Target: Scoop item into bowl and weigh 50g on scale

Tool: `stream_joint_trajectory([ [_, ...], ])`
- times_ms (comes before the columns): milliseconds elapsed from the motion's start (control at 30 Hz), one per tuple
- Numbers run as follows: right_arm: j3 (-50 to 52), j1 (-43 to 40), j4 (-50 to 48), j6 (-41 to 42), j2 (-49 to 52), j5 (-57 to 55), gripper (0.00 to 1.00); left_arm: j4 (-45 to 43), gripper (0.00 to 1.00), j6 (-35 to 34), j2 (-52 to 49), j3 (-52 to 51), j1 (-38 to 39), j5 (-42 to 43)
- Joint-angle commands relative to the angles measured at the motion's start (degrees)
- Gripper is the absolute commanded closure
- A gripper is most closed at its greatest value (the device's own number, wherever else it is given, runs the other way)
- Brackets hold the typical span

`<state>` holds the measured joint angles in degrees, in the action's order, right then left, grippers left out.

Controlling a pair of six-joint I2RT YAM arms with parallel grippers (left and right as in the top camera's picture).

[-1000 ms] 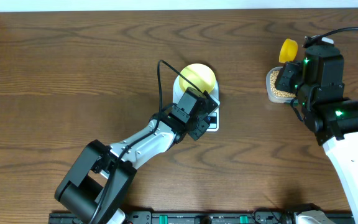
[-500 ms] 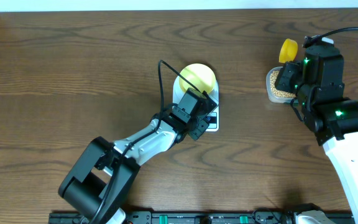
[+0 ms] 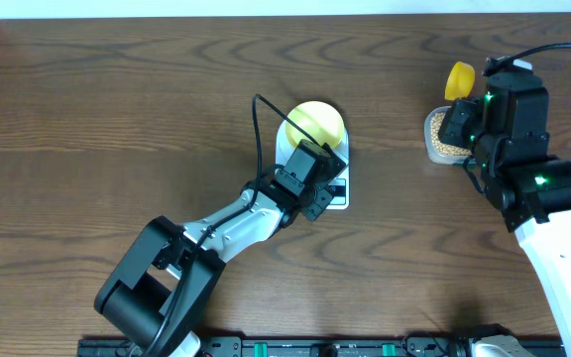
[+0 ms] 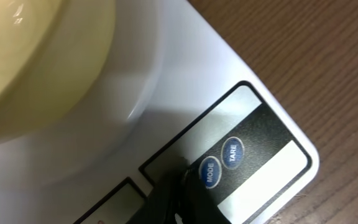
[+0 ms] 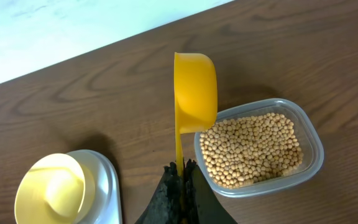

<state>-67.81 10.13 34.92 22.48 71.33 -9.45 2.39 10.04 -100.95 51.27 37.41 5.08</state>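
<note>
A dark brown wooden table (image 3: 117,109) carries everything. Near its centre stands one white scale (image 3: 337,201), and on its round platform (image 4: 132,81), at the 12 o'clock end, sits one pale yellow bowl (image 3: 317,119). At the 5 o'clock end of the scale is the control strip. The left wrist view shows two blue buttons there, the MODE button (image 4: 209,172) and the TARE button (image 4: 232,151), side by side.

The left gripper (image 4: 174,198) has its two fingers pressed together and holds nothing. Its dark tip lies on the control strip, just at 8 o'clock of the MODE button. Whether it really presses down I cannot tell.

At 3 o'clock from the scale, well apart from it, stands one clear rectangular plastic tub (image 5: 314,144). All the beans (image 5: 250,149) that can be seen lie inside it, small, round and tan, too many to count. They cover the bottom in a low heap.

The right gripper (image 5: 181,177) is closed on the thin handle of one bright yellow scoop (image 5: 195,87). The handle points toward 12 o'clock in the right wrist view, and the cup of the scoop is turned on its side over the 11 o'clock corner of the tub. In the overhead view the cup shows at 12 o'clock of the tub.
</note>
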Motion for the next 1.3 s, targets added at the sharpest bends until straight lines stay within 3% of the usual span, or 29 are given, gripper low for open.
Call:
stream_joint_trajectory([
  [0, -0.7, -0.4, 0.1, -0.7, -0.1, 0.0, 0.99, 2.1, 0.93, -0.9, -1.3, 0.5, -0.1, -2.8],
  [1267, -0.7, -0.4, 2.2, -0.7, -0.1, -0.1, 0.99, 7.0, 0.93, -1.8, -7.3, -0.8, -0.1, -2.6],
])
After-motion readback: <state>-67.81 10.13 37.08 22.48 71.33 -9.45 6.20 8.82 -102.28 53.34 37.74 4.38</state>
